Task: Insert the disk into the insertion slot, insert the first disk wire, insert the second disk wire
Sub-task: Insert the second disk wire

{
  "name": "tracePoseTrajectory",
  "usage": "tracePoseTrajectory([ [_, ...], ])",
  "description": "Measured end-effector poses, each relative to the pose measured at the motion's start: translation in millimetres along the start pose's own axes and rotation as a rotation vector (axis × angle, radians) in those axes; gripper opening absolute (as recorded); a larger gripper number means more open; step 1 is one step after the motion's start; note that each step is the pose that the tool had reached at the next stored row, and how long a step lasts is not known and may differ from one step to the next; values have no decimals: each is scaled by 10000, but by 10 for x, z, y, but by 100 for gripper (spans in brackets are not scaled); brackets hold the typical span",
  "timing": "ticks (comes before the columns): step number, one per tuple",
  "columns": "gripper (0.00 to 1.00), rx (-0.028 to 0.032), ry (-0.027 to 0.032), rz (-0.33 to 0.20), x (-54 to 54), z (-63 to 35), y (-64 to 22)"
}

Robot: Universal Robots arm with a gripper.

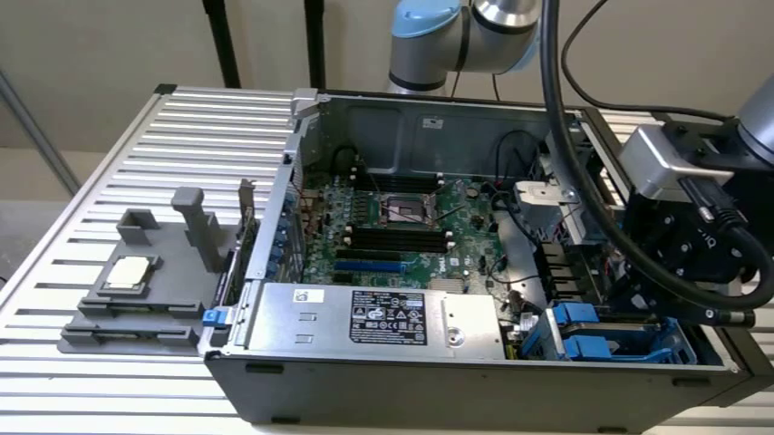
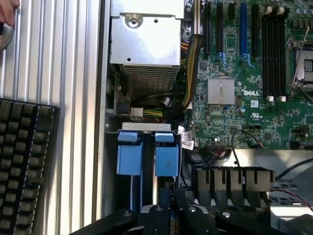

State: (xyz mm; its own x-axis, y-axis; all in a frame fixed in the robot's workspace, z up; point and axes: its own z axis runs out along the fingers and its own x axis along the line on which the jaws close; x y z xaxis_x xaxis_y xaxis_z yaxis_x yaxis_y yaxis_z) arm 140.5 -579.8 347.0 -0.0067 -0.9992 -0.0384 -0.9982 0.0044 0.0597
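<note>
The gripper [image 2: 166,208], jaws closed, most likely on something, hangs over the blue drive cage [image 1: 604,337] at five o'clock in the open case; "DELL" is printed on the motherboard [image 2: 254,93]

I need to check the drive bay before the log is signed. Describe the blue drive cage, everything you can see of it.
The blue drive cage looks like bright blue moulded plastic, set in the case's lower corner at the exterior view's right, beside the silver power-supply box. From the wrist, two blue tabbed pieces stand side by side with a narrow gap. The black gripper hangs directly over it.
</note>
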Motion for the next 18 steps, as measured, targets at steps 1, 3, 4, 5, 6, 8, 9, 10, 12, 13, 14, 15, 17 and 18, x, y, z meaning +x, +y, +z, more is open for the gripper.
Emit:
tracePoseTrajectory([
  [1, 17, 0, -3, 0, 0, 5, 0],
  [3, 17, 0, -11, 0, 1, 16, -1],
  [4, 17, 0, -16, -1, 1, 22, -1],
  [5, 17, 0, -22, -1, 1, 27, -1],
  [6, 17, 0, -30, -2, 2, 31, -2],
  [8, 17, 0, -45, -2, 2, 37, -2],
  [9, 17, 0, -53, -3, 1, 38, -2],
  [10, 17, 0, -58, -3, 1, 39, -2],
  [12, 17, -1, -66, -3, 1, 40, -2],
  [13, 17, 0, -68, -3, -1, 41, -2],
  [14, 17, 0, -70, -4, -4, 41, -2],
  [15, 17, 0, -70, -4, -6, 42, -2],
  [17, 17, -1, -69, -4, -10, 41, -2],
  [18, 17, 0, -67, -3, -13, 41, -2],
])
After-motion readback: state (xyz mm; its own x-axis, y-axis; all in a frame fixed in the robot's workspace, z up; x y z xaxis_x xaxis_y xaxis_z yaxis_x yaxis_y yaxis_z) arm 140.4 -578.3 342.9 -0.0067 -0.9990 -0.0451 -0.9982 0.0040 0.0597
